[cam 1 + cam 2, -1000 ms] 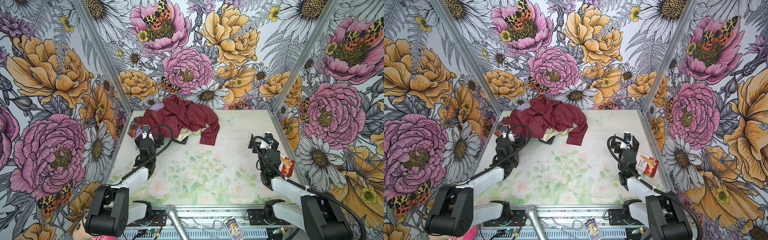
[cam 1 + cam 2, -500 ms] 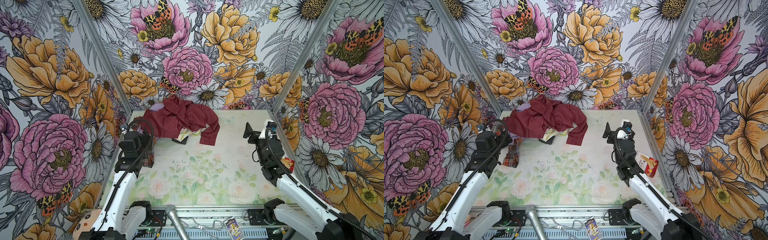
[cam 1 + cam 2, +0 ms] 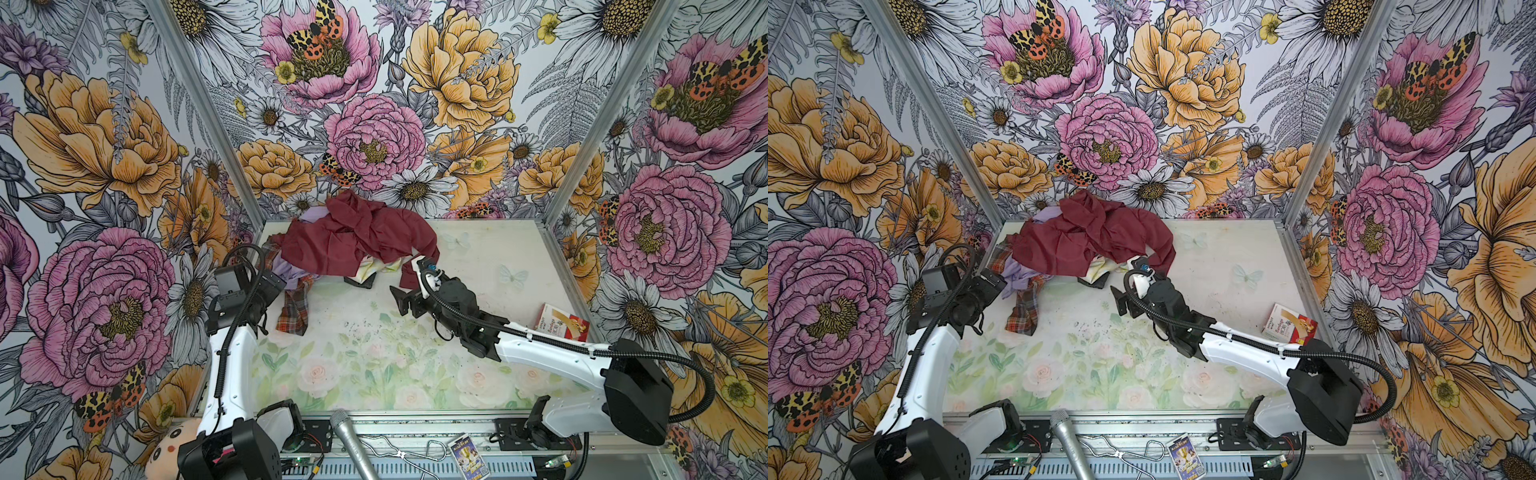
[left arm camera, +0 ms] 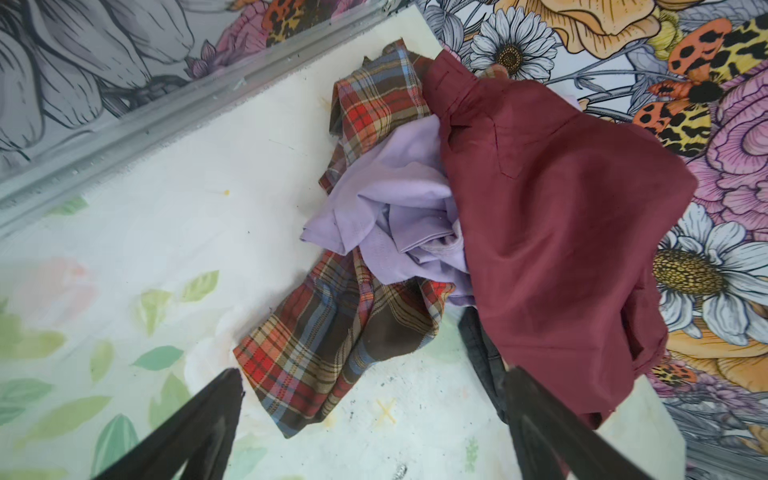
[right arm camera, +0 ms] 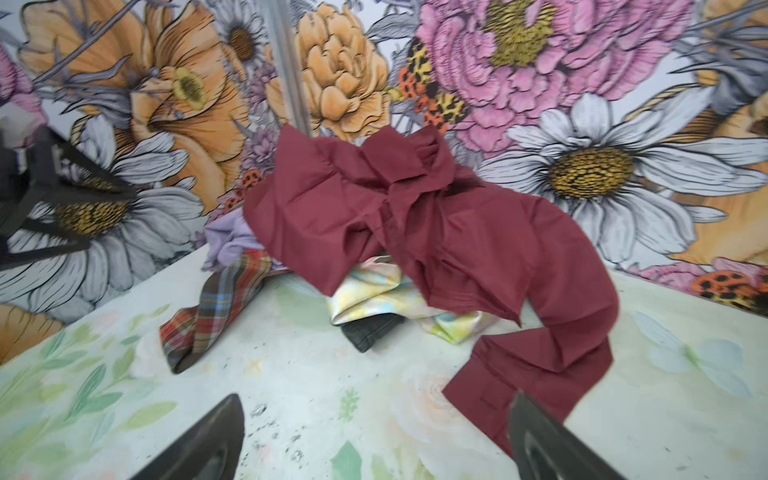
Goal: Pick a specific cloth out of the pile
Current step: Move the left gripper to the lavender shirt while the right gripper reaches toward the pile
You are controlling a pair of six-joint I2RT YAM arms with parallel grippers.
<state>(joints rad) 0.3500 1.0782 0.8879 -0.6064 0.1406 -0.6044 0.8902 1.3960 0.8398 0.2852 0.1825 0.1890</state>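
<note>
Lavender cloth point(image 4: 399, 199) lies in the pile point(image 3: 357, 249), partly tucked under the left edge of the maroon shirt point(image 4: 561, 228) and resting on the red-brown plaid cloth point(image 4: 332, 353). Most of its folds are exposed. Left tool point(image 4: 374, 376): jaws wide apart, nothing between them, hovering just left of the shirt at the plaid cloth's near end. Right tool point(image 5: 376, 397): jaws wide apart, empty, over the tabletop point(image 5: 291, 395) beside the shirt's trailing sleeve, on the shirt's near-right side. Pale yellow-floral cloth point(image 5: 374, 291) and a dark item point(image 5: 370, 332) stick out from under the shirt's front edge.
</note>
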